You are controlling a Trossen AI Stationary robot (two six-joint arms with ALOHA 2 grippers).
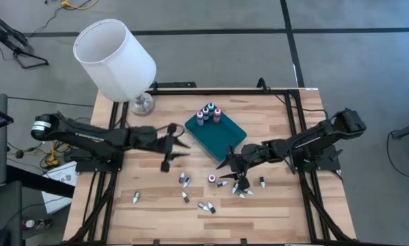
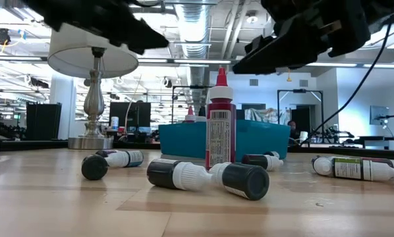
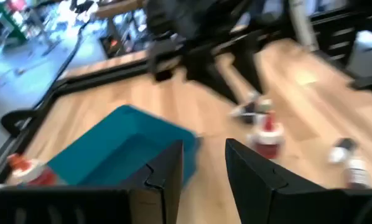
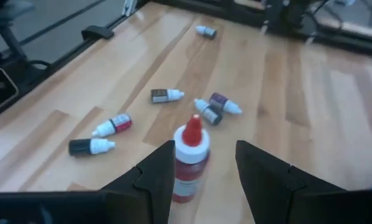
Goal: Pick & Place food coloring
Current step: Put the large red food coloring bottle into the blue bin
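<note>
- In the low view, lying bottles (image 2: 184, 175) are sprawling across the near wooden table (image 2: 52, 210), dark bodies and whitish caps pointing sideways, more of them resting toward the right edge of the frame.
- Just behind them, one red upright bottle (image 2: 220, 128) is standing at the frame's centre, partly blocking the sight of the teal tray (image 2: 263, 135) behind it.
- In the right wrist view, this upright bottle (image 4: 190, 155) is sitting between the spread fingers of the right gripper (image 4: 201, 174), close to the left finger; whether it is touching cannot be told, and the jaws are not pinching it.
- In the high view, the right gripper (image 1: 226, 161) is hovering right of centre, just beside the tray's lower corner.
- The left gripper (image 1: 180, 145) is moving left of the tray (image 1: 225, 140), its fingers apart and holding nothing.
- Farther up, tray bottles (image 1: 208, 114) are standing upright in the tray's upper corner.
- At the upper left, a white-shaded lamp (image 1: 115, 58) is leaning over the table's far edge.
</note>
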